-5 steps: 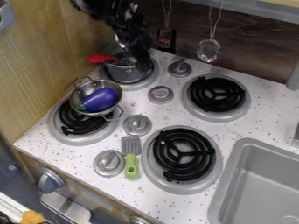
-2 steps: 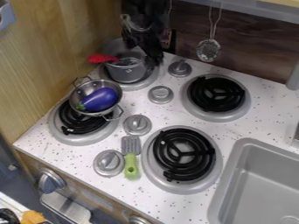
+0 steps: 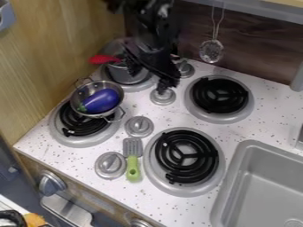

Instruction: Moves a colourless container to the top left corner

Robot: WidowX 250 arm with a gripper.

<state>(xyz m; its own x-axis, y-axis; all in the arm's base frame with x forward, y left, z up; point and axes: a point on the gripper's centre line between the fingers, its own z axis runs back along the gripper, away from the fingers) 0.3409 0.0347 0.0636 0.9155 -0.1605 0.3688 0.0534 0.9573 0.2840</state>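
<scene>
Pot (image 3: 122, 75) sits on the back-left burner (image 3: 137, 86), so your move looks nearly done; clearing the gripper (image 3: 154, 72) probably remains. The gripper is open, not clenched.

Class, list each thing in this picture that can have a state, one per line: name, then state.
Grey pot, upright on the rear left burner
Metal bowl, holding the eggplant
Eggplant, lying in the bowl
Red handle, sticking out over the pot's rim
Spatula, lying on the counter
Strainer, hanging
Coil burners, dark, not glowing
Black arm, partly in front of the pot
</scene>
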